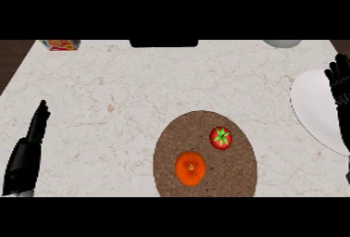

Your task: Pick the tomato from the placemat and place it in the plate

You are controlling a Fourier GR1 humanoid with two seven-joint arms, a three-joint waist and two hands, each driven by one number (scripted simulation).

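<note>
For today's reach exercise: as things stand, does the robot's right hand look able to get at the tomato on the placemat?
Probably yes. The right hand is open over the plate; the tomato lies uncovered on the placemat, apart from the orange fruit, with bare counter between.

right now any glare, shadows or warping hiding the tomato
Head view: even light, no glare on the tomato or the placemat; no hard shadows on either; the plate looks stretched tall at the right edge, partly behind the right hand.

Pale marbled counter (123,88), dark wood floor (10,60) past its left edge, black fixture (164,43) at the far edge.
</note>
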